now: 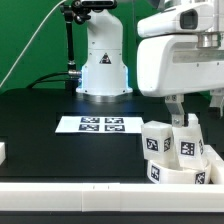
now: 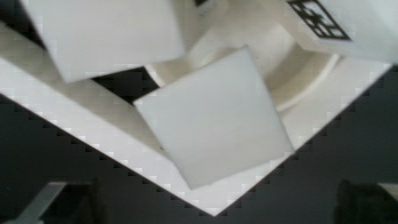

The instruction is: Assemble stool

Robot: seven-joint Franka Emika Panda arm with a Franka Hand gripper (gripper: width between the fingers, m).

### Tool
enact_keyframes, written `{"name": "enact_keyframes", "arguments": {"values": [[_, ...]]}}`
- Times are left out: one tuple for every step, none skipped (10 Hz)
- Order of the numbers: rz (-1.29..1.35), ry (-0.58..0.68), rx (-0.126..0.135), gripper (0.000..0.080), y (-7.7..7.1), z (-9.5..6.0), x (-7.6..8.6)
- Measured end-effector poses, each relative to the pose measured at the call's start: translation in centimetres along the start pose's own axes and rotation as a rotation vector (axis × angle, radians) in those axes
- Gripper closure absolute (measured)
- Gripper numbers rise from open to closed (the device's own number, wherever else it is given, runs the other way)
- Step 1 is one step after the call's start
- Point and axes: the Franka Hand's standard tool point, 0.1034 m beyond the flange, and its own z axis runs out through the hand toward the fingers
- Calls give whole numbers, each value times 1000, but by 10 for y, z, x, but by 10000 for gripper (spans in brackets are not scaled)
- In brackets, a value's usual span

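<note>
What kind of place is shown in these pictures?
Probably a robotics lab test bench. A robot arm stands on a black table before a green backdrop, a marker board lies flat on the table, and white stool parts carry square tags.

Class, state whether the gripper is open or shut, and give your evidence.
Open: in the wrist view the gripper's fingertips sit far apart, holding nothing.

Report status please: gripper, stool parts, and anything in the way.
Gripper open, empty, above the stool parts. Legs stand upright on the round seat, against the border rail. Marker board lies apart; nothing in the way.
</note>
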Motion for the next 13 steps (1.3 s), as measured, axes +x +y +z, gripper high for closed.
{"name": "enact_keyframes", "arguments": {"values": [[-33, -6, 2, 151, 0, 4, -3], [-65, -12, 4, 151, 1, 8, -5], [-64, -17, 6, 151, 1, 12, -6], [-64, -22, 8, 151, 0, 16, -8], [-62, -23, 8, 151, 0, 17, -8], [-61, -23, 9, 151, 0, 17, -9], [-58, -24, 9, 180, 0, 17, -8], [-54, -24, 9, 180, 0, 17, -8], [-53, -24, 9, 360, 0, 17, -8], [-53, -22, 8, 360, 0, 16, -8], [-35, -22, 8, 462, 0, 16, -8], [-13, -22, 8, 462, 0, 16, -8], [-13, -22, 8, 462, 0, 16, -8]]}}
